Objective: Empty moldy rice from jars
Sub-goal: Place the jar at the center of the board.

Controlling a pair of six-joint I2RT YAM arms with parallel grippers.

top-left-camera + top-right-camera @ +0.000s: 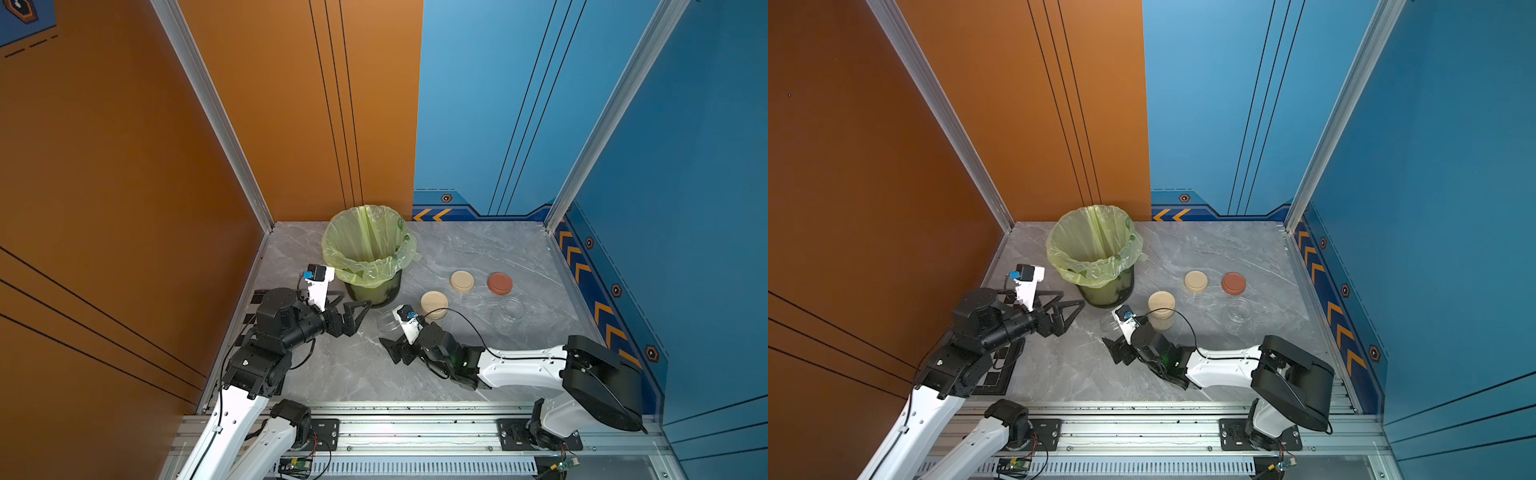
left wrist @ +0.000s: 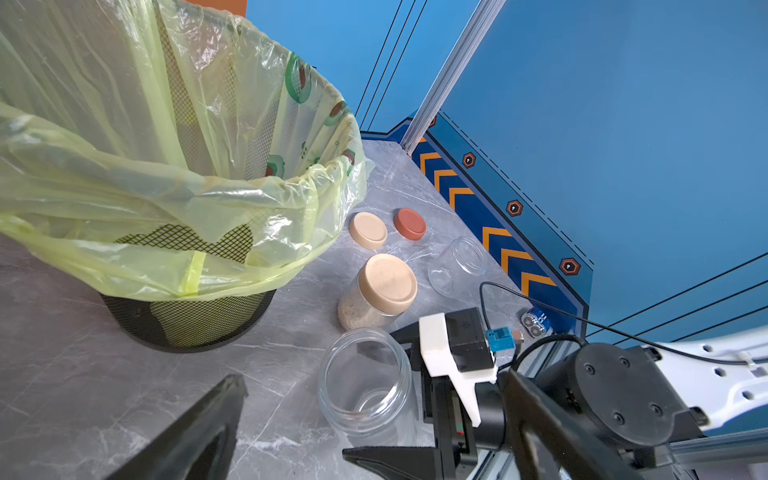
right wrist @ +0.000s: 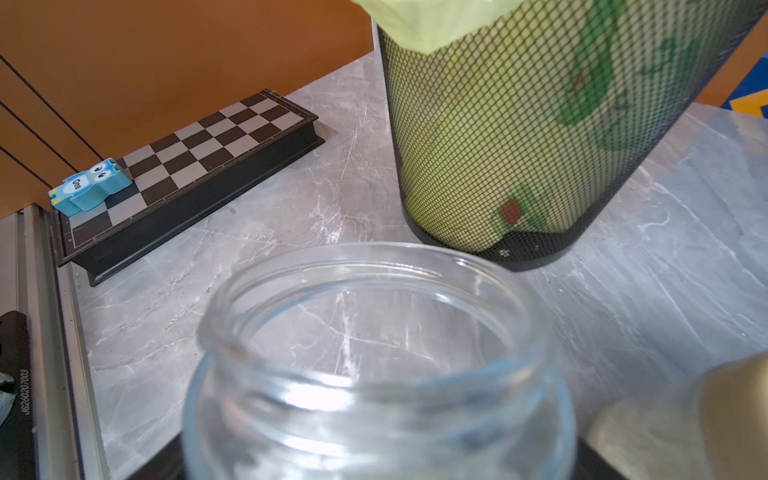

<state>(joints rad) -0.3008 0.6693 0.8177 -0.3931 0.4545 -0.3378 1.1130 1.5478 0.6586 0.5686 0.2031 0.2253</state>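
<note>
**Item 1, lidded jar** (image 1: pixel 434 305): the only one I see with moldy rice (image 2: pixel 359 318) inside. It stands capped and upright near the middle of the surface (image 1: pixel 332 374), long axis vertical.

**Item 2, near empty jar** (image 3: pixel 378 374): open, upright, just beside item 1 on its left-edge side.

**Item 3, far empty jar** (image 1: pixel 509 316): toward the right edge. The loose beige lid (image 1: pixel 462 281) and reddish-brown lid (image 1: pixel 500 283) lie nearer the back edge.

**Item 4, bin** (image 1: pixel 368 253): green-bagged, by the back edge.

**Tool, right gripper** (image 2: pixel 374 395): jaws stand either side of item 2. I cannot tell whether they pinch it.

**Tool, left gripper** (image 1: pixel 362 319): spread wide, holding nothing, high above the table.

**Note:** I judge the right arm nearer, since item 1 sits just past its wrist toward the back-right corner. My left would have to reach across item 2. The cap has to come off before I pour.
</note>
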